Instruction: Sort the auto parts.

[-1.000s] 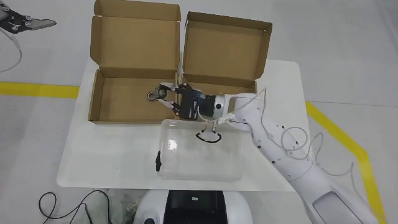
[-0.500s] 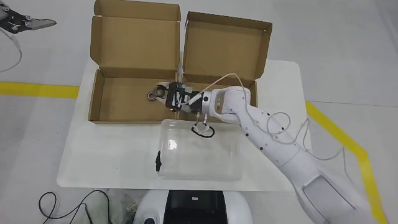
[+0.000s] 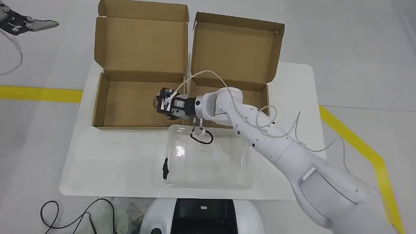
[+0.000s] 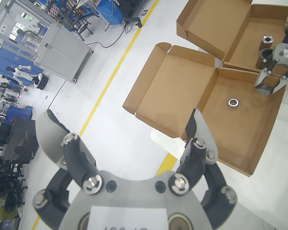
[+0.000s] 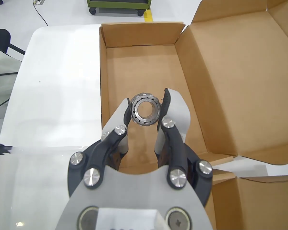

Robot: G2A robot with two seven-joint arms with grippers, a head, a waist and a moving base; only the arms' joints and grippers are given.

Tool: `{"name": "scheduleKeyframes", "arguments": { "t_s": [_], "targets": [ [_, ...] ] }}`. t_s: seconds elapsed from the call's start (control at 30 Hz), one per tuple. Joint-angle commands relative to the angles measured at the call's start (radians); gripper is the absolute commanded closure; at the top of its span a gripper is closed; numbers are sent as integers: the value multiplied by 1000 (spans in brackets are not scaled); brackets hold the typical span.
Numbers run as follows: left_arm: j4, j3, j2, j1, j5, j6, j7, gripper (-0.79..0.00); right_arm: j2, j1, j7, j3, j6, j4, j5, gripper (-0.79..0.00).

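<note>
While right claw [image 5: 147, 102] clamps a bearing [image 5: 146, 111] over the box [image 5: 139, 72], left claw [image 4: 122, 113] gaping, second bearing [image 4: 233, 102] inside.

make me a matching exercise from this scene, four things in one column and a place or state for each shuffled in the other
Things
1. held bearing
2. loose bearing ring
3. metal cylinders
4. left gripper

Places or states
A. gripped by the right gripper over a cardboard box
B. open, holding nothing
C. lying flat on that same box's floor
D. standing upright in the neighbouring box

Pairs: 1-A, 2-C, 3-D, 4-B
</note>
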Motion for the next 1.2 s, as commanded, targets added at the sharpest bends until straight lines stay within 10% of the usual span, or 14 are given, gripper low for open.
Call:
{"name": "scheduleKeyframes", "arguments": {
  "t_s": [0.0, 0.77, 1.17],
  "targets": [
    [0, 0, 0, 0, 0, 0, 0, -785, -17, 12, 4, -12, 1, 35, 4, 0],
    [0, 0, 0, 0, 0, 0, 0, -785, -204, 115, 100, -78, 32, 391, 38, 0],
    [0, 0, 0, 0, 0, 0, 0, -785, -258, 143, 65, -79, 10, 505, 25, -332]
  ]
}}
